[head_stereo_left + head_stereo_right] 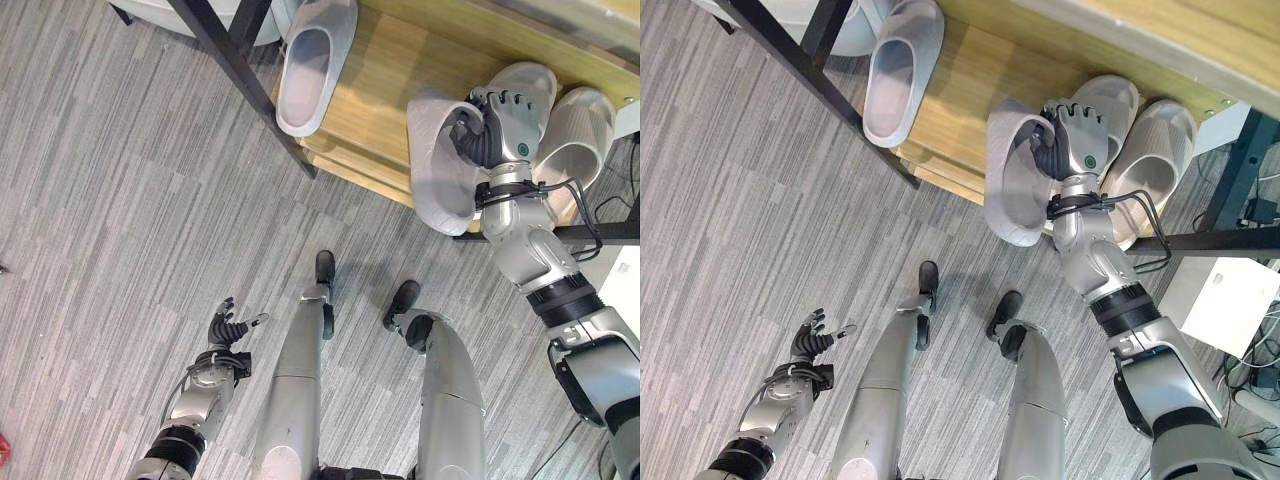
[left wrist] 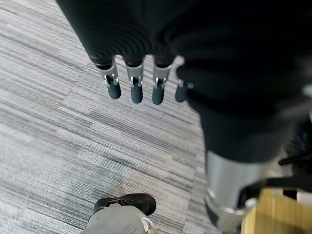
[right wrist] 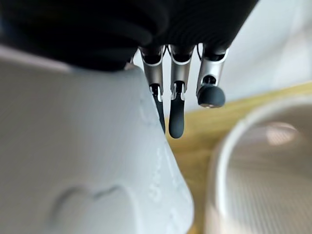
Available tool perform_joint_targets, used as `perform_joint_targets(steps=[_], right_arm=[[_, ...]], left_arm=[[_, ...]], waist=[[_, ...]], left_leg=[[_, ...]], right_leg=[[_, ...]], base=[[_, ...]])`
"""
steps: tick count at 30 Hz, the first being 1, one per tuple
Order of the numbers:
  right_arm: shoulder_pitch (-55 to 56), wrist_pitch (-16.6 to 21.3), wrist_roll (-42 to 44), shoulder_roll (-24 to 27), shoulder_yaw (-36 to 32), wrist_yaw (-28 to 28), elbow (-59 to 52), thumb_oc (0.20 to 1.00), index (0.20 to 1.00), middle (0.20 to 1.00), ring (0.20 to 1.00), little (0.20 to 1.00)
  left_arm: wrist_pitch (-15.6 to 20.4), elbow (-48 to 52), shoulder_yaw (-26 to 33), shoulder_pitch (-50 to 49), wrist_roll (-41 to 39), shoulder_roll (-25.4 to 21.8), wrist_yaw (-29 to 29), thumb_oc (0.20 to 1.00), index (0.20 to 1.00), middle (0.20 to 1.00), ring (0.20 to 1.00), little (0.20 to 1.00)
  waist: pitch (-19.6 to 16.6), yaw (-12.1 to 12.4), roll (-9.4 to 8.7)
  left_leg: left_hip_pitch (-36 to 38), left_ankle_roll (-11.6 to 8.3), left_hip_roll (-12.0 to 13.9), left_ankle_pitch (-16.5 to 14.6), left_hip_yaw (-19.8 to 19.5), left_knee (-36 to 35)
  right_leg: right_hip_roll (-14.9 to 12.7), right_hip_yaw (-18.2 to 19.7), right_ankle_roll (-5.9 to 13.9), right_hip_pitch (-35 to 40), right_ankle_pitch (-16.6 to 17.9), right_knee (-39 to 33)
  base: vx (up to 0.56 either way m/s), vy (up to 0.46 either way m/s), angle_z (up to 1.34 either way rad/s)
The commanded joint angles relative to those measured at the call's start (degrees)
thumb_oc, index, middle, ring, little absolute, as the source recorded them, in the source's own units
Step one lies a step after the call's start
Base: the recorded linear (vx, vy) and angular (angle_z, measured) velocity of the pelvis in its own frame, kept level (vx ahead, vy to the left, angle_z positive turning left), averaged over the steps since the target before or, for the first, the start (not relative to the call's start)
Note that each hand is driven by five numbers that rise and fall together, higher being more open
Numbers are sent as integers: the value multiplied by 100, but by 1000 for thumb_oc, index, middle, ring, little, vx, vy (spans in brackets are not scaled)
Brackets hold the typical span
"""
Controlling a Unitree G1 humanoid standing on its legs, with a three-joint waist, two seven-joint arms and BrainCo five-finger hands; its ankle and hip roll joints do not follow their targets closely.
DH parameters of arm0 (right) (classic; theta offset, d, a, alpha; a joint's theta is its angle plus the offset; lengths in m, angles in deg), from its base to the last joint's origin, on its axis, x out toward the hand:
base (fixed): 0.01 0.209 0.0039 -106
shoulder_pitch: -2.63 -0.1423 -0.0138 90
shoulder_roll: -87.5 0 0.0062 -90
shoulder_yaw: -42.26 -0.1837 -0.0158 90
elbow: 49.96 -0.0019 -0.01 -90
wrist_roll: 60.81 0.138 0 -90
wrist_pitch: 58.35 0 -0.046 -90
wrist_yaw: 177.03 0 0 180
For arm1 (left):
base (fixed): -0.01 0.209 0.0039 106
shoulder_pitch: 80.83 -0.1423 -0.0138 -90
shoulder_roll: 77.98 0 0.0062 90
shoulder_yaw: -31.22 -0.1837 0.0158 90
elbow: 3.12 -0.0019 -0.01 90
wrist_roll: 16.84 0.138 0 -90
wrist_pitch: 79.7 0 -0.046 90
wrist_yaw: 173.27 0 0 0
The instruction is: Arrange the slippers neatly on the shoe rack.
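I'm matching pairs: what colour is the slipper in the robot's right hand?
Pale grey, plain, like the others on the rack. The slipper in the right hand shows best in the right eye view.

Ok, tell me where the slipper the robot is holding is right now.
The grey slipper is in the right hand, at the front edge of the wooden shoe rack shelf, just left of two parked slippers.

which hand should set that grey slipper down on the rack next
Right. The right hand is already curled round the grey slipper at the wooden shelf, beside two slippers already there. The left hand hangs open over the carpet, far from the rack.
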Motion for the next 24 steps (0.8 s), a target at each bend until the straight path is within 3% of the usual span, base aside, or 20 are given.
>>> perform_joint_targets(steps=[1, 7, 12, 24], right_arm=[[-969, -53, -71, 329, 383, 324, 226, 200, 200, 200, 200, 200], [-2013, -92, 107, 614, 1186, 256, 1310, 200, 200, 200, 200, 200], [-2198, -88, 351, 816, 1419, 232, 1873, 200, 200, 200, 200, 200], [-2285, -110, 586, 574, 1684, 370, 2895, 200, 200, 200, 200, 200]], left_arm=[[333, 334, -117, -503, -247, -268, -1, 1000, 1000, 1000, 1000, 1000], [545, 584, -135, -775, -631, -486, -48, 1000, 1000, 1000, 1000, 1000], [599, 834, -112, -976, -804, -574, -111, 1000, 1000, 1000, 1000, 1000], [643, 834, -279, -965, -921, -585, -65, 1000, 1000, 1000, 1000, 1000]], waist=[[-370, 230, 185], [-435, 491, 177], [-475, 595, 186], [-644, 694, 159]], left_leg=[[-149, 93, -143, -478, 158, 263], [-446, 86, -216, -503, 63, 466], [-642, 77, -269, -497, -27, 521], [-1066, 86, -341, -544, -136, 752]], right_leg=[[304, 59, 420, 8, -49, -369], [166, -37, 410, -219, -183, -45], [82, -136, 387, -365, -257, 97], [-15, -255, 365, -692, -355, 299]], base=[[11, 16, 7], [35, 5, 9], [21, -8, 26], [14, 6, 4]])
